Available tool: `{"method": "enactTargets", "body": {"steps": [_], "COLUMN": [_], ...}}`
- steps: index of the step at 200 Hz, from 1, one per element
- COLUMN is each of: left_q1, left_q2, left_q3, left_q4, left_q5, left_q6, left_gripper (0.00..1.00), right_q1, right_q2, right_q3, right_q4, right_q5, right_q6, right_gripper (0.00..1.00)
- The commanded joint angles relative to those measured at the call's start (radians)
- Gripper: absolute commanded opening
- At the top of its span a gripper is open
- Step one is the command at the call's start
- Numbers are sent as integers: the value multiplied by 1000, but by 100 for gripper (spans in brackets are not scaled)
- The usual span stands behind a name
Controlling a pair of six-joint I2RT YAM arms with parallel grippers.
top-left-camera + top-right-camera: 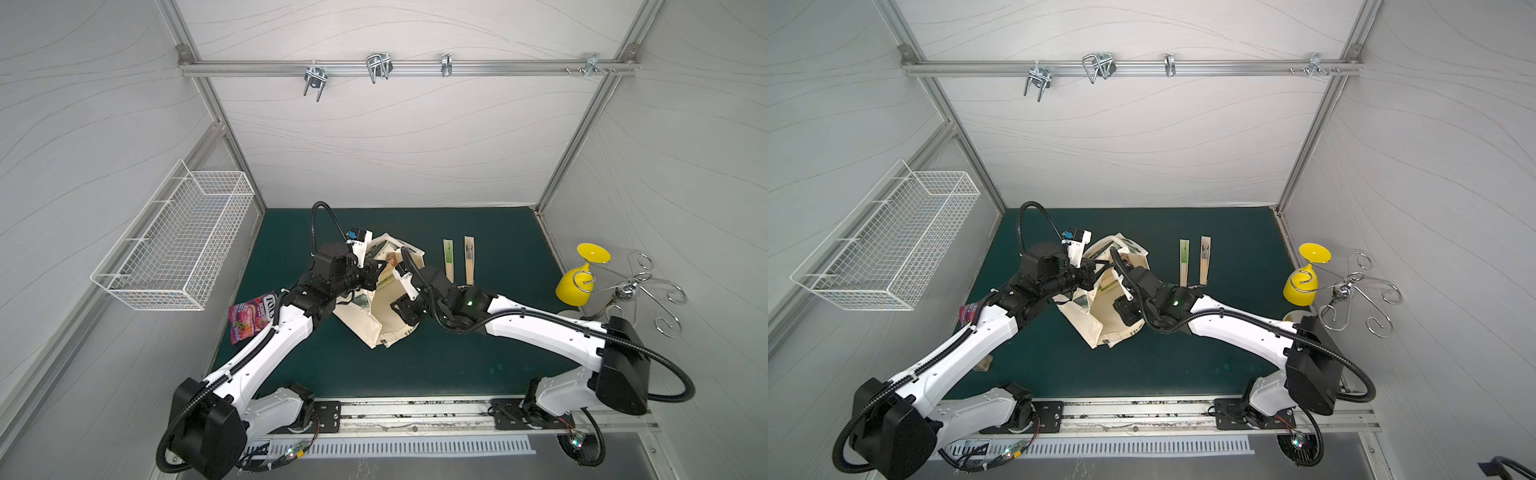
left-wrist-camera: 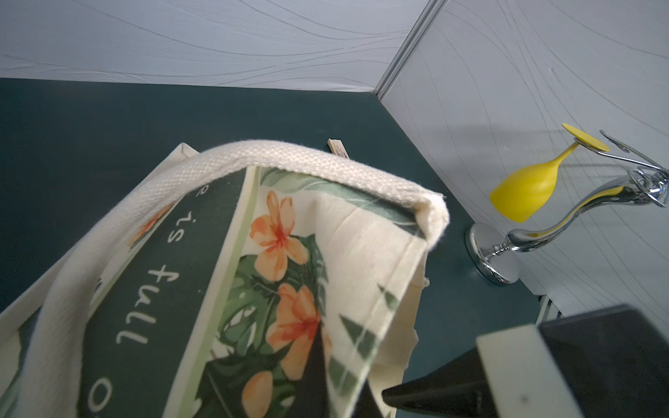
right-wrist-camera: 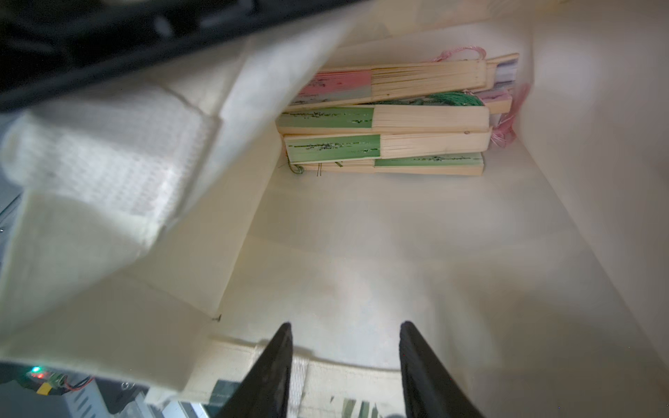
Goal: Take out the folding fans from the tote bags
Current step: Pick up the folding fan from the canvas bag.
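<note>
Folding fans of pale bamboo sit piled in the cream canvas tote bag the left gripper pinches; right gripper open and empty, two fans out right of centre.

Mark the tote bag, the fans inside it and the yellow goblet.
tote bag (image 1: pixel 382 316), in a top view, cream canvas panel
folding fans (image 3: pixel 430 119), right wrist view, bamboo ribs of a green-topped one
yellow goblet (image 1: pixel 575 286), in a top view, its bowl

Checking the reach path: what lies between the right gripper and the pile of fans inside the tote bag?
Only the bare cream inside of the tote bag; the right wrist view shows it, from the open right gripper to the fans.
</note>
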Motion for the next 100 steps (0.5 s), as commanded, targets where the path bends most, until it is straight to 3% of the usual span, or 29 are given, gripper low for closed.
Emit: {"method": "enactTargets", "body": {"steps": [1, 41, 100], "left_q1": [-1, -1, 0], "left_q2": [-37, -59, -75], "left_q3": [19, 12, -14], "left_q4": [102, 89, 128], "left_q5": [76, 88, 118], "left_q6": [34, 48, 48], "left_gripper": [0, 0, 0], "right_q1": [12, 6, -15], "right_q2": [49, 144, 277], "right_q3": [-7, 11, 42], "right_q4": [83, 110, 135], "right_q5": [20, 61, 24], "right_q6": [15, 82, 95], "right_gripper": [49, 49, 49]}}
